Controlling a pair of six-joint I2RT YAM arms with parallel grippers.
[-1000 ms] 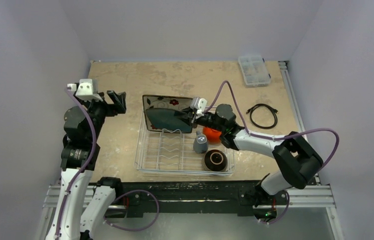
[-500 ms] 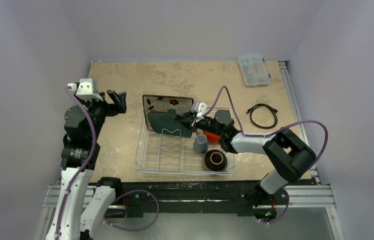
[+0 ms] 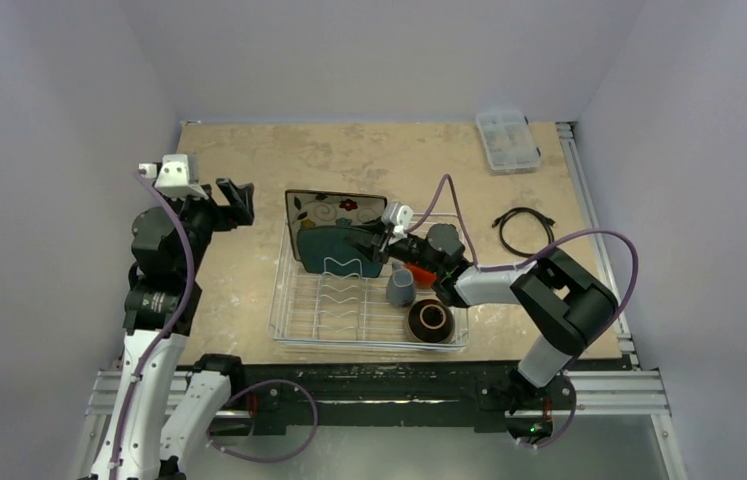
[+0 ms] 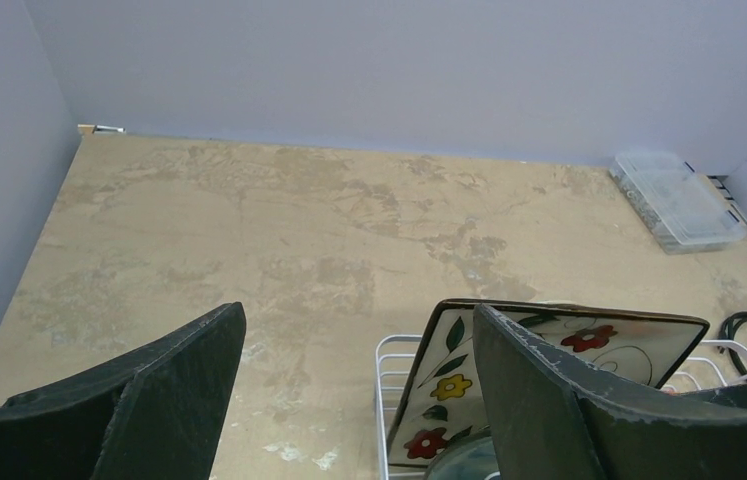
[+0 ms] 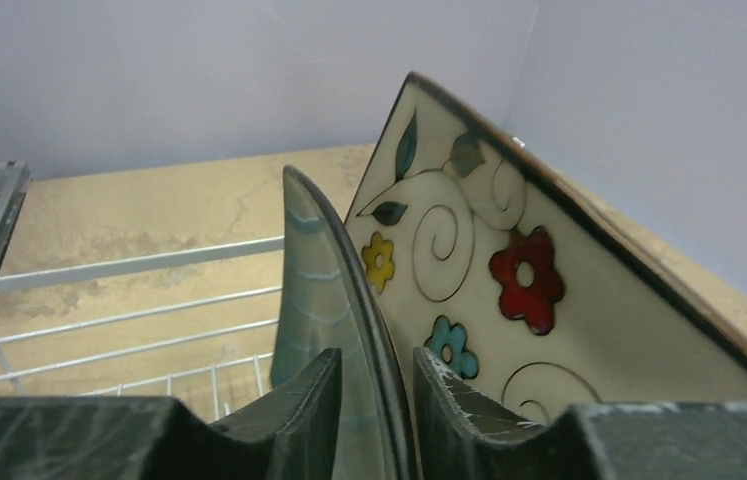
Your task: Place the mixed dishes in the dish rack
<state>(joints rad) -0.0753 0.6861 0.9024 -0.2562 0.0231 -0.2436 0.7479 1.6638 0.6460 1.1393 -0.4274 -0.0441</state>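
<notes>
right hand (image 3: 370, 243) at seemingly upright teal plate (image 3: 327, 246)

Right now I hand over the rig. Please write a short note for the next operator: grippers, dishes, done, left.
Left gripper: open, empty, hovering left of the silver-white wire dish rack.
Right gripper: jaws straddle the rim of the squarish pale-teal plate; clamped or slack, cannot tell.
In the rack: teal plate upright, square flower-patterned plate standing behind it, small grey cup, dark brown bowl, orange bowl mostly hidden by the right arm.
Done: all five dishes are in the rack.
Left: probably only release the plate and withdraw the right arm.
</notes>
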